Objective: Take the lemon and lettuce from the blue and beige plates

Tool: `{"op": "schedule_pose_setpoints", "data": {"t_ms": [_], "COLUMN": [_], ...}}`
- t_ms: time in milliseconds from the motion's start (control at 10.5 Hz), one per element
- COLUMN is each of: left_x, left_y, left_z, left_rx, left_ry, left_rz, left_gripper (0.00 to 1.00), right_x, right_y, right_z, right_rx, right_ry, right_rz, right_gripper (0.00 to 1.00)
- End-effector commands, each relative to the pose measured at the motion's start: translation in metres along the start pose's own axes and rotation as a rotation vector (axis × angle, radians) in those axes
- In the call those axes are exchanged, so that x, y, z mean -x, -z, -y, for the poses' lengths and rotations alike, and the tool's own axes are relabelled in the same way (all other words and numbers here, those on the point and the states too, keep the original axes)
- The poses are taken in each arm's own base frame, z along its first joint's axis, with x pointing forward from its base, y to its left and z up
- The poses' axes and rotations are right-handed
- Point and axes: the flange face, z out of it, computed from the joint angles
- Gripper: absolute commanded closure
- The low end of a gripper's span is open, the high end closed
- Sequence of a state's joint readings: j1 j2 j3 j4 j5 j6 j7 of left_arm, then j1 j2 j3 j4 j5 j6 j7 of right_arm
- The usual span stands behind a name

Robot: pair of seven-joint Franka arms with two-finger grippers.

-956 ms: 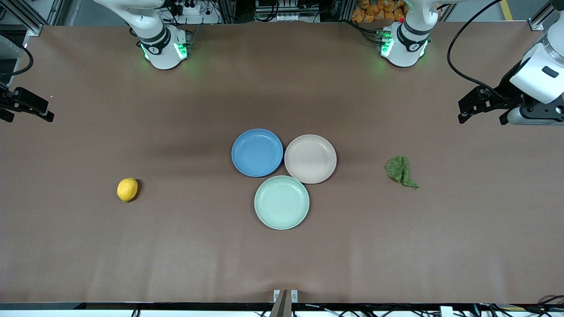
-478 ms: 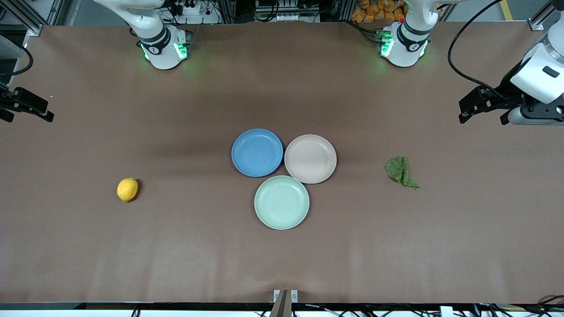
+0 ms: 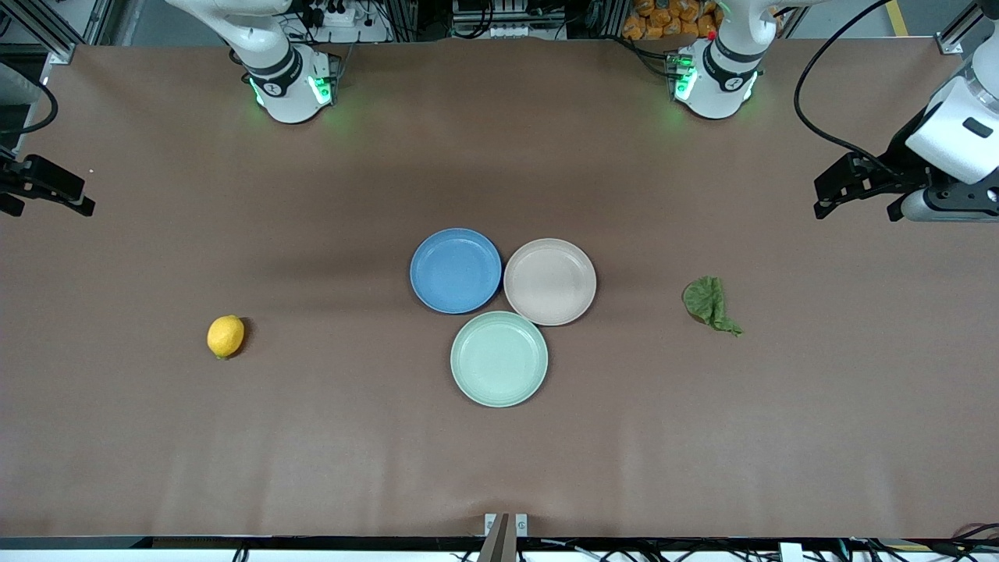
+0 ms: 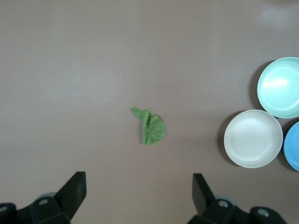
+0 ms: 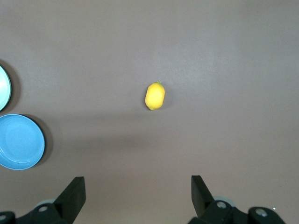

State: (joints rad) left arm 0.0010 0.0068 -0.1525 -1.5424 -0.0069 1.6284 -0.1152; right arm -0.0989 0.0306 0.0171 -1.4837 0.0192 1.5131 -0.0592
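Lemon (image 3: 225,336): on the table (image 3: 312,453), toward the right arm's end.
Lettuce (image 3: 709,304): on the table, off the beige plate (image 3: 549,282).
Left gripper (image 3: 856,183): fingers spread, held aloft.
Right gripper (image 3: 47,191): fingers spread, held aloft.

Yellow lemon (image 3: 225,336), green lettuce (image 3: 709,303), brown table (image 3: 312,437).

A pale mint-green plate (image 3: 499,359) sits on the brown table (image 3: 312,437) near its middle, with a small metal bracket (image 3: 506,524) nearer the front camera at the table's edge.
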Motion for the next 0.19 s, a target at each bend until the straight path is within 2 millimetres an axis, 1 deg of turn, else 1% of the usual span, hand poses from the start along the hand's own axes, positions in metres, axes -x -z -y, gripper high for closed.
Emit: {"op": "schedule_pose_setpoints", "data": {"t_ms": [0,96], "left_x": [0.0055,0.0056], "left_y": [0.0062,0.0062], "left_z": [0.0026,0.0018], "left_rx": [-0.023,-0.023], "left_ry": [-0.012,-0.014], "left_rz": [-0.001,-0.001], "left_gripper": [0.0,0.0], "right_x": [0.0006,0.0006], "right_y": [0.0046,0.0046], "right_z": [-0.0038,-0.003], "right_rx": [0.012,0.012], "right_ry": [-0.016,-0.016], "right_rz": [0.004,0.004], "right_gripper": [0.0,0.0]}}
